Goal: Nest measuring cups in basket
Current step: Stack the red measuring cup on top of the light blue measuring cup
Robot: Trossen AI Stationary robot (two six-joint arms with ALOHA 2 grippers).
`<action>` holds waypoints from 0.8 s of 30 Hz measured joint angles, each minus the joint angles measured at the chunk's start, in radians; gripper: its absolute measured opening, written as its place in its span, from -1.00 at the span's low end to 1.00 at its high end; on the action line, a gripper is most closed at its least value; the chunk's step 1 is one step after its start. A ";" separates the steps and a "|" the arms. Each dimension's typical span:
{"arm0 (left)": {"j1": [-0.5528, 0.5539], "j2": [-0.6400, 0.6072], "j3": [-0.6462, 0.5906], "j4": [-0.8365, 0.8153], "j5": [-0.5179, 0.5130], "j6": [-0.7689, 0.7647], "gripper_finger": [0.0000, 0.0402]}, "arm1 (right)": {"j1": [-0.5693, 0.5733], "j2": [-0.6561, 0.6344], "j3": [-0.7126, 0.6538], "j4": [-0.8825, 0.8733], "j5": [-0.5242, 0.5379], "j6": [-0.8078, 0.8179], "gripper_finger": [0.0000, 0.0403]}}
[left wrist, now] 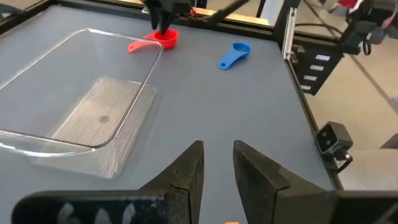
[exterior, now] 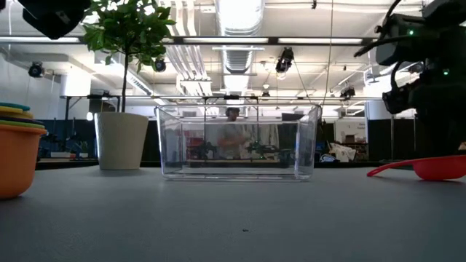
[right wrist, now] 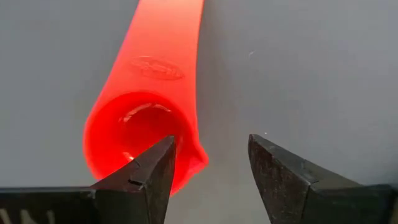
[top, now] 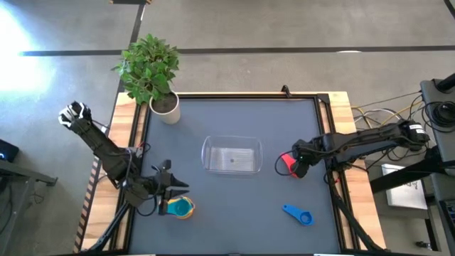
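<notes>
The clear basket (top: 206, 155) stands mid-table with nothing in it. A red measuring cup (top: 285, 163) lies on the mat to its right, handle pointing toward the basket. My right gripper (right wrist: 211, 149) hangs open just over the cup's bowl, pointing down. A dark blue cup (top: 298, 214) lies nearer the front edge. At the front left stands a stack of nested cups (top: 180, 207), orange outermost. My left gripper (left wrist: 219, 152) hovers just above and beside it, a narrow gap between its fingers and nothing in it. My right gripper comes down from above with one finger (right wrist: 155, 165) over the inside of the red cup's bowl and the other outside the bowl's wall (right wrist: 193, 158). The cup lies flat on the mat. Whether either finger touches it, I cannot tell.
A white plant pot (top: 166, 108) with a leafy plant stands at the far left corner. Bare mat lies between the basket (left wrist: 149, 68) and the front edge. Wooden rails frame the table's left and right sides.
</notes>
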 joint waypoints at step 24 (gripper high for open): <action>0.033 0.022 0.062 0.017 -0.019 0.104 -0.55 | 0.001 0.002 0.273 0.043 0.207 -0.246 -0.95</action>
